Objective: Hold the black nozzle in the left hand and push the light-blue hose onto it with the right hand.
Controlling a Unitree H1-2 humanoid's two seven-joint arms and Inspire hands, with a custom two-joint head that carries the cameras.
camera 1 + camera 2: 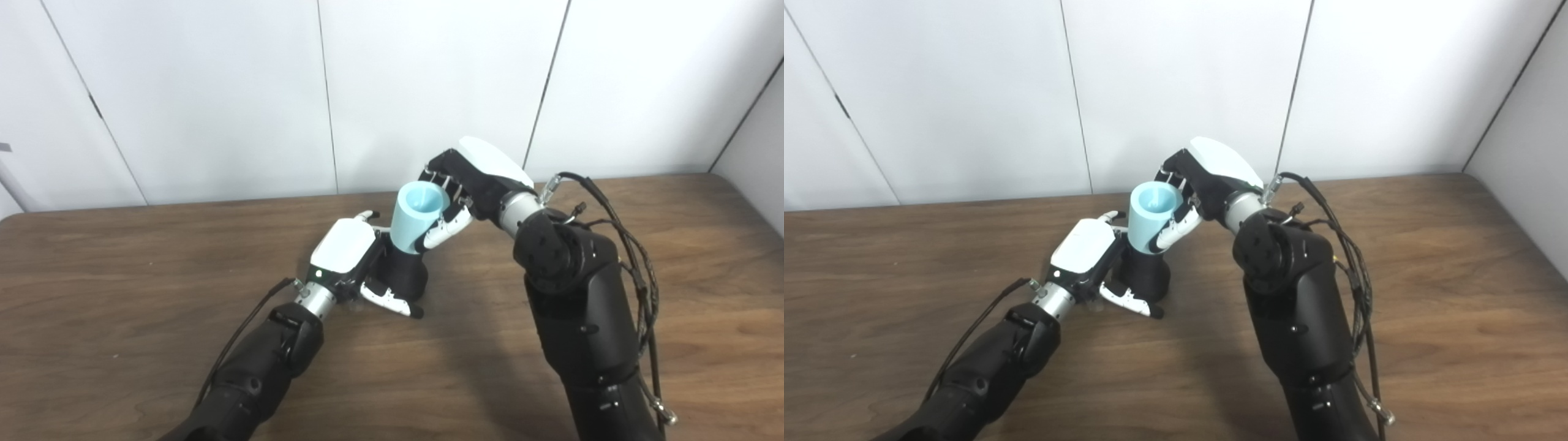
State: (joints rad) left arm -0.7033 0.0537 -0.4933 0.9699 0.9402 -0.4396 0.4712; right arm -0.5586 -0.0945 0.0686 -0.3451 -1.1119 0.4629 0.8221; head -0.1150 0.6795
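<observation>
The black nozzle [404,274] stands upright on the brown table [122,275] near its middle. My left hand [352,257] is wrapped around the nozzle from the left, its thumb lying along the front of the base. A short light-blue hose [418,218], open end up, sits on top of the nozzle, tilted slightly to the right. My right hand [468,184] is closed on the hose from the right and behind, fingers curled around its side. The joint between hose and nozzle is partly hidden by fingers.
White wall panels [429,86] rise directly behind the table's far edge. My right forearm [576,306], with loose cables along its right side, stands over the table's right half.
</observation>
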